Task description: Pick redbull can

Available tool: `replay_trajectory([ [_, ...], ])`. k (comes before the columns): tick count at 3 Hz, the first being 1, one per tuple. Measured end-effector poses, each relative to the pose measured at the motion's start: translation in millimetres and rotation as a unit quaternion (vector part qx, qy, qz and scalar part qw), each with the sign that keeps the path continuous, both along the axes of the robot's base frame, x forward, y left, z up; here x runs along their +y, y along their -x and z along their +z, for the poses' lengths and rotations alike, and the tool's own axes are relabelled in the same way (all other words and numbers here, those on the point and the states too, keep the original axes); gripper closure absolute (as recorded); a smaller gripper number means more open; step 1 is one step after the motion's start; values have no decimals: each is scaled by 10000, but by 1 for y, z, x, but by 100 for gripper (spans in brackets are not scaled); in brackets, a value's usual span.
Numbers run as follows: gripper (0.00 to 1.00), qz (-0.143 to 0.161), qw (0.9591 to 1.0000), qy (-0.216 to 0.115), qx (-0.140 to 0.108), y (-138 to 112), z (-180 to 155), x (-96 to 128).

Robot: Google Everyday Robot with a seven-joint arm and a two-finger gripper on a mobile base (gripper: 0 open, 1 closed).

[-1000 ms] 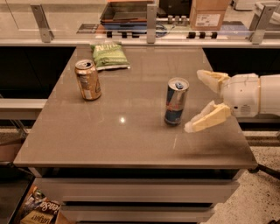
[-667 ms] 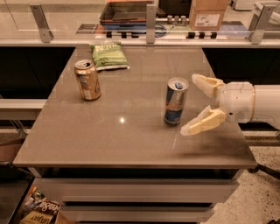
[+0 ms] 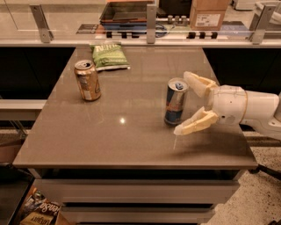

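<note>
The redbull can [image 3: 175,102] stands upright on the brown table [image 3: 131,136], right of centre: slim, blue and silver, with a silver top and blue tab. My gripper [image 3: 185,103] comes in from the right at the can's height. It is open, with one cream finger [image 3: 198,83] behind the can's top right and the other finger [image 3: 195,124] in front of its lower right. The can's right side lies just at the fingertips, not clasped.
A shorter gold can [image 3: 87,80] stands at the table's left. A green snack bag [image 3: 108,56] lies at the back. A glass barrier with metal posts [image 3: 151,17] runs behind the table. A cardboard box [image 3: 210,13] sits beyond it.
My gripper has moved left towards the redbull can, its open fingers now reaching the can's right side. The can has not moved.
</note>
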State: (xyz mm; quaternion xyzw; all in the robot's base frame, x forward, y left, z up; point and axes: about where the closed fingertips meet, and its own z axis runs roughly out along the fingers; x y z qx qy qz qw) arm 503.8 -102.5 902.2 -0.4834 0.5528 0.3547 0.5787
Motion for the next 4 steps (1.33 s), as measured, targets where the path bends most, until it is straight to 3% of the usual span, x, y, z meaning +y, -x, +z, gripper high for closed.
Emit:
replay_trajectory([
  [1,0,150,9998,-129,-95,-3,6,14],
  [3,0,-70,9987,464,202,-6,2,26],
  [4,0,-56,9977,597,317,-8,-3,29],
])
